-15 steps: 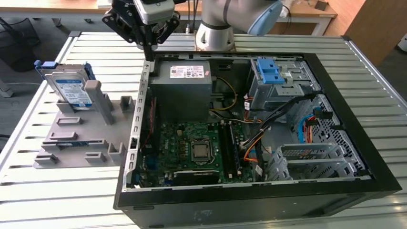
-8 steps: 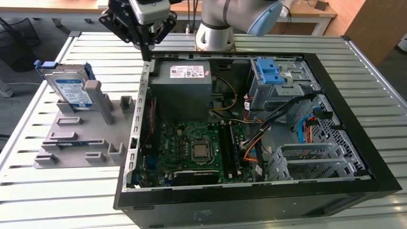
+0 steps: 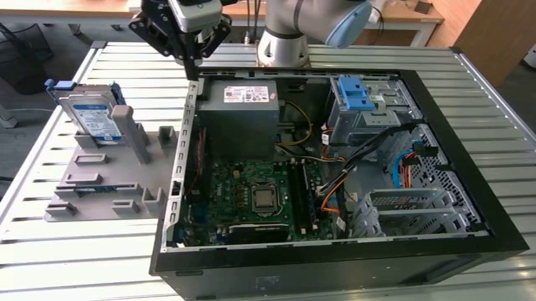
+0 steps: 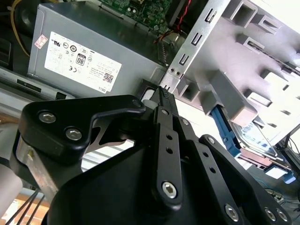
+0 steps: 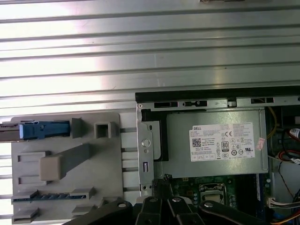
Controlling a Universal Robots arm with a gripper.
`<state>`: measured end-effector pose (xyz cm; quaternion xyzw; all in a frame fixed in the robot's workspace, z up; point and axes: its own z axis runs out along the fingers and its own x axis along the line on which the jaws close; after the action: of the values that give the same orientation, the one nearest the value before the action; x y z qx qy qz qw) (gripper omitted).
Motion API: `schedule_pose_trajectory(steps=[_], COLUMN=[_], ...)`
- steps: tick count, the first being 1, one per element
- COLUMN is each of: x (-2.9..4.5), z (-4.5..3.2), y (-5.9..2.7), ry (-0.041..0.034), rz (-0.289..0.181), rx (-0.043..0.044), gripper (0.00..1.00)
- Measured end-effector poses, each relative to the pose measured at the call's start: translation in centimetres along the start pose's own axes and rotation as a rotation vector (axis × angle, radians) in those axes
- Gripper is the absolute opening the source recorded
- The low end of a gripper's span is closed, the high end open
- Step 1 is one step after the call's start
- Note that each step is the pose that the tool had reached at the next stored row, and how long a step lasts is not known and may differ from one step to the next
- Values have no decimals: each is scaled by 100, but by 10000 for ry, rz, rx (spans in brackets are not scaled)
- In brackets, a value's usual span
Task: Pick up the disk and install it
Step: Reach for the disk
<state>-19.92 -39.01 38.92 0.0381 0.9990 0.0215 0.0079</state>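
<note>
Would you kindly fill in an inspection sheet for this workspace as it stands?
Surface: slatted metal table, bearing an open computer case.
Job's things: disk stands upright in the grey holder at the exterior view's left, untouched; drive cage with blue latches sits inside the case.
Clutter: nothing seen.
Grippers: gripper shut, empty, over the case's edge near the power supply.
Cables: orange, black and yellow leads inside the case.
Surroundings: wooden furniture behind the table.
</note>
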Motion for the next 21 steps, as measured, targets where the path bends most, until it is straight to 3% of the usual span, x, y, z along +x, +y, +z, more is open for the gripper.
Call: schedule_pose_trajectory(steps=[21], x=[117], z=[10], y=[-2], ry=[15], rz=[-1], rx=[1], gripper=[11])
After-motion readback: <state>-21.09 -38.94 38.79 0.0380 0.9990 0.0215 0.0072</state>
